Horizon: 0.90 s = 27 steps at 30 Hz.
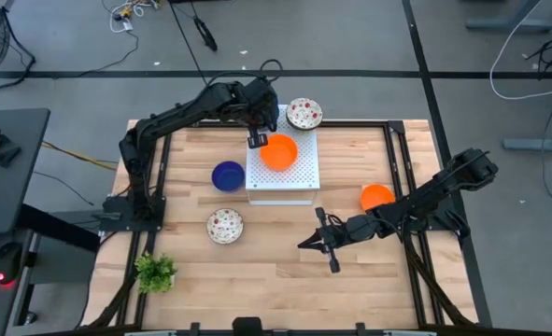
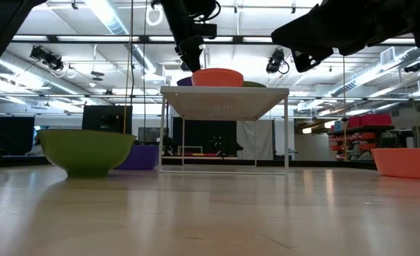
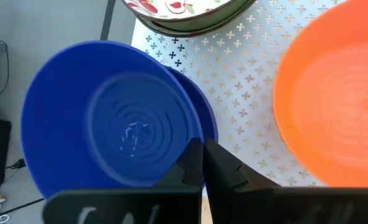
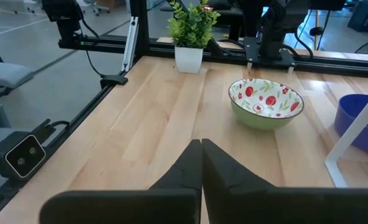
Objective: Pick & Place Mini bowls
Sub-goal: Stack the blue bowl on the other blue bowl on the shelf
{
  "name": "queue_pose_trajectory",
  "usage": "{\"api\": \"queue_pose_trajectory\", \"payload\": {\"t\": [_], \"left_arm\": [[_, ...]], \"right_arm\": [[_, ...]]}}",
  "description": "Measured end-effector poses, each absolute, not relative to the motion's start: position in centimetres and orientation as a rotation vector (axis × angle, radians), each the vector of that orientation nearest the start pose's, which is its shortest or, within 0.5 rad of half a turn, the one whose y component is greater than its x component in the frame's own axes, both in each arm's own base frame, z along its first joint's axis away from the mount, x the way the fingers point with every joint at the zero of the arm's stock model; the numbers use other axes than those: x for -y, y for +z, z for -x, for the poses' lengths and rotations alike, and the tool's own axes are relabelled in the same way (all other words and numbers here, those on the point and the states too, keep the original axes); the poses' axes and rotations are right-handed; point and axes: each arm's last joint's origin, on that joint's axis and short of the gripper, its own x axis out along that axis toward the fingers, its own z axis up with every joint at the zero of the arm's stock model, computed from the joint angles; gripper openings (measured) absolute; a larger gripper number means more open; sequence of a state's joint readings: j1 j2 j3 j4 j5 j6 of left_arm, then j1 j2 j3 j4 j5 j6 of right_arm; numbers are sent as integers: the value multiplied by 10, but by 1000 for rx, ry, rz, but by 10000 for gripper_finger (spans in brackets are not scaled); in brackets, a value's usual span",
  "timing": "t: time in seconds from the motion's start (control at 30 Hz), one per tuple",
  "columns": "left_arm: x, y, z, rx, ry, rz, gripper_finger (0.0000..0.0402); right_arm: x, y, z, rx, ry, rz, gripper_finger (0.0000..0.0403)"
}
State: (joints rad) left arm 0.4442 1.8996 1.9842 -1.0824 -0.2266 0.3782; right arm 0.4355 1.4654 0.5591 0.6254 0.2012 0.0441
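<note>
My left gripper (image 1: 257, 140) (image 3: 201, 163) is at the left edge of the white perforated board (image 1: 299, 177), shut on a blue mini bowl (image 3: 115, 124) that the arm hides in the high view. On the board sit an orange bowl (image 1: 278, 151) and, at its far right corner, a red-speckled bowl (image 1: 304, 113). Standing on the table are a second blue bowl (image 1: 227, 175), a speckled bowl (image 1: 224, 225) and an orange bowl (image 1: 376, 196). My right gripper (image 1: 305, 245) (image 4: 201, 155) is shut over bare wood, right of the speckled bowl. My left gripper pinches the blue bowl's rim (image 3: 200, 134) on the side nearest the orange bowl, one finger inside and one outside, coming from above. The bowl reaches out past the board's left edge. Whether its base rests on the board I cannot tell.
The board stands on thin legs (image 2: 163, 135) above the table. A small green plant (image 1: 154, 271) sits at the near left corner. Black rails (image 1: 402, 159) frame the table's sides. Open wood lies in the near middle (image 1: 276, 280).
</note>
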Motion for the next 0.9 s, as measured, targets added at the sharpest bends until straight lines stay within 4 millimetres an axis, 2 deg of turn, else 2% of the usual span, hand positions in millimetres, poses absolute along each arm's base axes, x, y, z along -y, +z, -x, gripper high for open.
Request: {"api": "queue_pose_trajectory", "payload": {"t": [0.4, 0.6, 0.9], "left_arm": [[-179, 341, -355, -1127, 421, -197, 16], [-180, 341, -356, -1115, 434, -197, 19], [-180, 341, -357, -1108, 440, -190, 69]], "right_arm": [[-114, 183, -259, -273, 227, 45, 4], [-114, 183, -259, -273, 227, 46, 4], [-114, 183, -259, -274, 227, 46, 4]]}}
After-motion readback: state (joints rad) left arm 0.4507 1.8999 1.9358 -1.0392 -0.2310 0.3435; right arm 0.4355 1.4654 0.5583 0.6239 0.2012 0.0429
